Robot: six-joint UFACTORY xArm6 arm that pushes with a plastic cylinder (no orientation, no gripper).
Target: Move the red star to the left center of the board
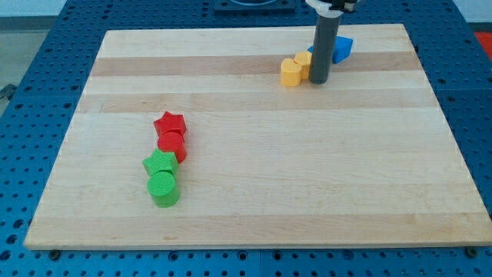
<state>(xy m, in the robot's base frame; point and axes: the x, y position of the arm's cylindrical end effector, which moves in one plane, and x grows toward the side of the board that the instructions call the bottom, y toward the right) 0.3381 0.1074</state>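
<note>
Looking across the table [254, 208], we see our rod standing upright near the view's top, right of centre, with my tip [319, 81] resting on the wood. We carry no hand at all — only this dark rod — so nothing is clasped or let go.

My tip sits just beside a yellow block [290, 72], which looks heart-shaped, on its right side. A second yellow block [304, 61] shows partly behind it, close against the rod; its shape we cannot make out. A blue block [342, 49] lies behind the rod toward the view's right, partly hidden, and whether it touches the rod we cannot tell.

The red star [170, 123] lies well apart from my tip, in the left half of the table, a little above the middle height. It heads a short column — just below it, touching, is a red cylinder-like block [171, 145], then a green block [160, 163] of star-like outline, then a green cylinder [163, 188] nearest the view's bottom. Around the table we see a blue perforated surface [46, 46].
</note>
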